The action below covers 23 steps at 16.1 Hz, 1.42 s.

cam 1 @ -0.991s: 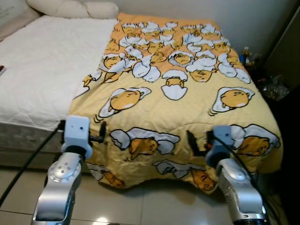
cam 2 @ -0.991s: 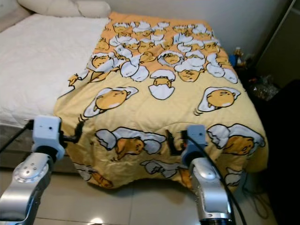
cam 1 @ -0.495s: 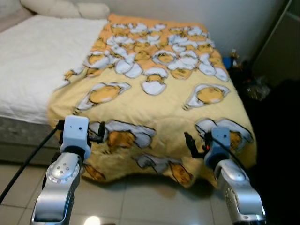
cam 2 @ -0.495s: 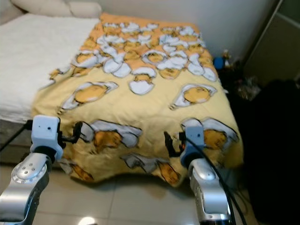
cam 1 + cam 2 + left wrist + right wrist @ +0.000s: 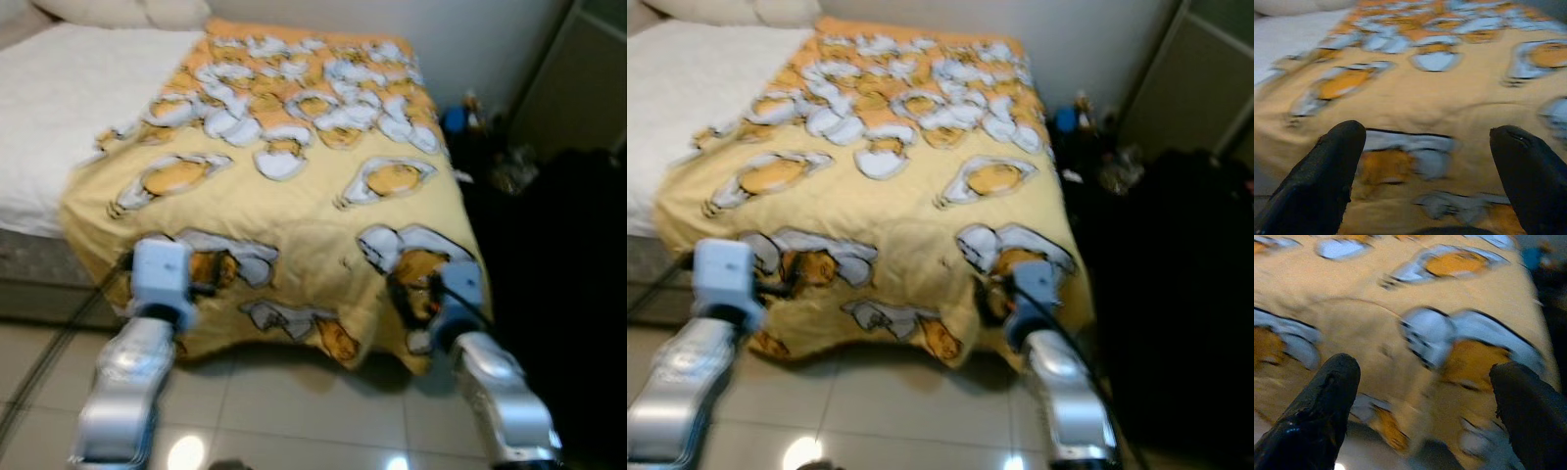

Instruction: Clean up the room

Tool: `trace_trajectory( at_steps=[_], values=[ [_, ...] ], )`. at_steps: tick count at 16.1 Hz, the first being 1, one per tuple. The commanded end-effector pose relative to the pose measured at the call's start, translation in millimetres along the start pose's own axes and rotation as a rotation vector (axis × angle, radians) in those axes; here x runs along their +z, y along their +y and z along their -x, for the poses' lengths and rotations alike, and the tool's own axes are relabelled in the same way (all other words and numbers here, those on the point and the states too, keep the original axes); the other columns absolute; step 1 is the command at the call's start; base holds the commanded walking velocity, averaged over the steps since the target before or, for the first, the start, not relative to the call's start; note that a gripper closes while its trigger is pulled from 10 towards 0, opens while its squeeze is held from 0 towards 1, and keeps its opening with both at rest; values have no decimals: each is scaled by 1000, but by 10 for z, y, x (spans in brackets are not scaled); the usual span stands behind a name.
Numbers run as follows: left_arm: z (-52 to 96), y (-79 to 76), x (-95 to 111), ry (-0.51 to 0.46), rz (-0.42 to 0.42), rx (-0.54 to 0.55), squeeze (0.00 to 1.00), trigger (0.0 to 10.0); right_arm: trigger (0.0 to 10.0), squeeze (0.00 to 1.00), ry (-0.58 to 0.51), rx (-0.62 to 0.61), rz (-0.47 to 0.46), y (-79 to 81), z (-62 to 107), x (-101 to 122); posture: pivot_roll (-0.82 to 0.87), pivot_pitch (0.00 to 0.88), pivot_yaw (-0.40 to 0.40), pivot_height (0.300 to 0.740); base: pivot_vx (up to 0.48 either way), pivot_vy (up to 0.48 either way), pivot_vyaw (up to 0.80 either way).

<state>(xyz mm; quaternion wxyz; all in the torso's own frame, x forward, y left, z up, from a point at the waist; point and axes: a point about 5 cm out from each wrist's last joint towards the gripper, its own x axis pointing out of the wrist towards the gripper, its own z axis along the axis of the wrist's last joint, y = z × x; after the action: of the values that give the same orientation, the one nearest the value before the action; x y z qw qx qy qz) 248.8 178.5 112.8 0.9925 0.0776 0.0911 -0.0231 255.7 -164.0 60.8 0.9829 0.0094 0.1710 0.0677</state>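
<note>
Yellow quilt (image 5: 294, 186) covers the bed (image 5: 59, 108), its hem hanging over the foot edge. We hold left pincer (image 5: 1430, 161) and right pincer (image 5: 1425, 396) wide open, empty, facing that hem. Soft, floppy, probably light; pinch the hanging edge.

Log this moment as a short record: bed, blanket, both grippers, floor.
bed: white mattress, pillows at the head
blanket: yellow, egg cartoon print, spread over the bed's right side, hanging over the foot edge
left gripper: open, empty, facing the blanket's foot edge
right gripper: open, empty, near the blanket's right corner
floor: pale tiles
image: blurred
</note>
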Motion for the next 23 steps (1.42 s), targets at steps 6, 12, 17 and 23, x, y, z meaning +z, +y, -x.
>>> trace_trajectory(
  at_steps=[6,12,17,23],
  values=[
    [11,61,72,-27,-35,17,553,10000,10000,1000,20,-19,-45,-16,-19,-27,53,0,-35,740,0,0,-792],
    [-1,54,91,-36,-33,-6,565,10000,10000,1000,25,-40,-62,-17,-15,-49,48,0,-23,740,0,0,-788],
    [-54,52,125,-41,-23,-30,565,10000,10000,1000,24,-61,-83,-24,-23,-69,44,0,-5,740,0,0,-788],
    [-48,37,121,-38,-14,-41,569,10000,10000,1000,27,-61,-80,-31,-50,-76,51,0,-12,740,0,0,-788]
  ],
)
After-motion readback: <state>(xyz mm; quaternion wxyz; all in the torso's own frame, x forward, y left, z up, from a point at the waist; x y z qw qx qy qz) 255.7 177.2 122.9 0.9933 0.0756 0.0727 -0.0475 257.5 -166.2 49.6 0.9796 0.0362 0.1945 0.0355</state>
